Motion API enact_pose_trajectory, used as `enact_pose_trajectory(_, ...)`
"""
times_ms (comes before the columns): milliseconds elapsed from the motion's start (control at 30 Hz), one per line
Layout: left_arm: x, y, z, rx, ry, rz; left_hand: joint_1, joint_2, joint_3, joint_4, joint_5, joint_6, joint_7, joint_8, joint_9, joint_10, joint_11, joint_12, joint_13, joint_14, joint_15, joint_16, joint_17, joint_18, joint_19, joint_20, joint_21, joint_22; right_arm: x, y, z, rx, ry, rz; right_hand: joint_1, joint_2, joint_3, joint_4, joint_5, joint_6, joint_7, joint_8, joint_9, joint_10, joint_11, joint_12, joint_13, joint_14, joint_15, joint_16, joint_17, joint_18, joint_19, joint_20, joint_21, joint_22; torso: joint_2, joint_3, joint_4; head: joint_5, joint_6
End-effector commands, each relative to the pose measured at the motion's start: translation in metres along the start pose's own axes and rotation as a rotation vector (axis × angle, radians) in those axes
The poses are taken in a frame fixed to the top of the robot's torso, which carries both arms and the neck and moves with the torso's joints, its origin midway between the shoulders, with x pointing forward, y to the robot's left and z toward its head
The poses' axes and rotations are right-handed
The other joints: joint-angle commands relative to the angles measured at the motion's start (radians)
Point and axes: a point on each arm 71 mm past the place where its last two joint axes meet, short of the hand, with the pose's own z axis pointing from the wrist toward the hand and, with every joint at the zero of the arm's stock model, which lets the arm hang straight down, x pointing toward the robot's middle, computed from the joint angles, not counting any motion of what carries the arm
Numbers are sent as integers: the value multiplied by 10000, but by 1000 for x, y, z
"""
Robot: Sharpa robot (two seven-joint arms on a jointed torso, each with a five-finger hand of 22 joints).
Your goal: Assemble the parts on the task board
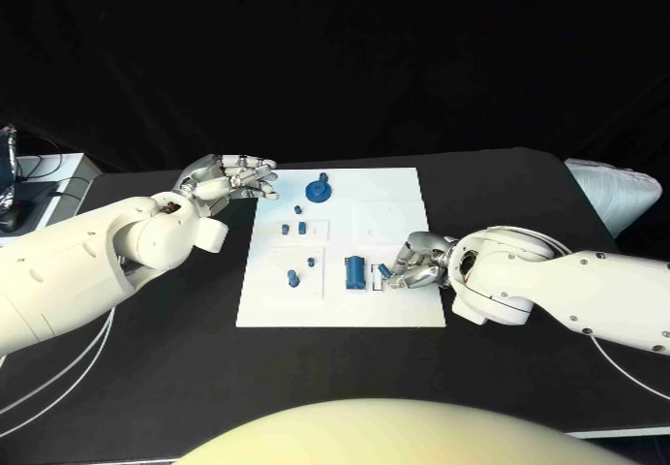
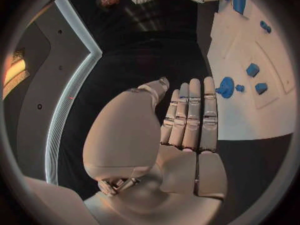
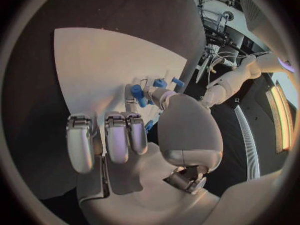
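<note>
White flat task board (image 1: 391, 199) mid-table (image 1: 167, 368), small blue parts (image 1: 356, 272) on it. Right hand (image 1: 412, 263) curled at its edge — most likely holding a small blue peg. Left hand (image 1: 234, 177) beside board — fingers straight, holding nothing

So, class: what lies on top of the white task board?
On the task board lie small blue parts: a round one, several pegs and a block. The right robot hand covers its near right edge.

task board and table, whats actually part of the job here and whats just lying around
Part of the job:
- task board
- round blue part at its far end
- tall blue block by the right hand
- small blue parts
- left hand, holding nothing

Lying about:
- white object at the table's right edge
- equipment at far left
</note>
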Motion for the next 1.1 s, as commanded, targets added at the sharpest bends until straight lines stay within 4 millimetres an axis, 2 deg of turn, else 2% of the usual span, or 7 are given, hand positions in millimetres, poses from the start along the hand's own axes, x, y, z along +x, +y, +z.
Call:
enact_pose_trajectory(33, 2, -1, 0, 55, 134, -93, -95, 20, -7, 80, 7, -55, 27, -42, -17, -71, 3, -6, 15, -67, -18, 31, 17, 102, 2, 25, -38, -16, 1, 1, 1, -31, 148, -52, -113, 25, -68, 10, -57, 74, -18, 28, -14, 1049, -21, 21, 2629, 1026, -21, 43, 2633, -121, 1018, -12, -42, 2603, -4, -14, 2, 18, 1)
enact_pose_trajectory(233, 2, -1, 0, 50, 133, -89, -102, 25, -7, 89, 7, -56, 29, -43, -18, -72, 5, -5, 16, -67, -16, 32, 19, 102, 3, 26, -41, -18, 1, 2, 5, -2, 123, -106, -197, 9, -145, 69, -34, 77, -15, 15, -40, 1049, -18, 21, 2629, 1026, -20, 43, 2633, -118, 1014, -12, -55, 2599, -5, -10, 5, 24, 1)
enact_pose_trajectory(367, 2, -1, -1, 47, 131, -87, -110, 32, -8, 102, 7, -57, 30, -44, -20, -74, 6, -4, 17, -68, -14, 33, 21, 102, 4, 28, -45, -20, 0, 3, 8, 18, 72, -154, -297, -30, -356, 131, 289, 101, -16, 4, -85, 1049, -20, 21, 2629, 1026, -23, 43, 2633, -118, 1014, -16, -54, 2599, -4, -2, 3, 32, 1)
enact_pose_trajectory(700, 1, -1, -1, 32, 115, -76, -110, 32, -8, 102, 7, -57, 30, -44, -20, -74, 6, -4, 17, -68, -14, 33, 21, 102, 4, 28, -45, -20, 1, 1, 11, 127, 332, -400, -459, -166, -680, 257, 226, 95, 1, -32, -152, 1049, -5, 21, 2629, 1026, -11, 43, 2633, -105, 995, -11, -122, 2581, -3, 2, -9, 82, 1)
enact_pose_trajectory(1100, 1, -1, -1, 14, 128, -77, -128, 46, -11, 132, 7, -58, 33, -45, -23, -80, 9, 0, 19, -70, -10, 35, 27, 102, 8, 31, -55, -27, 4, 4, 10, 38, 531, -513, -526, -219, -806, 329, 191, 92, 10, -50, -183, 1049, 5, 21, 2629, 1026, -4, 43, 2633, -97, 984, -6, -162, 2570, -5, 4, -6, 111, 1)
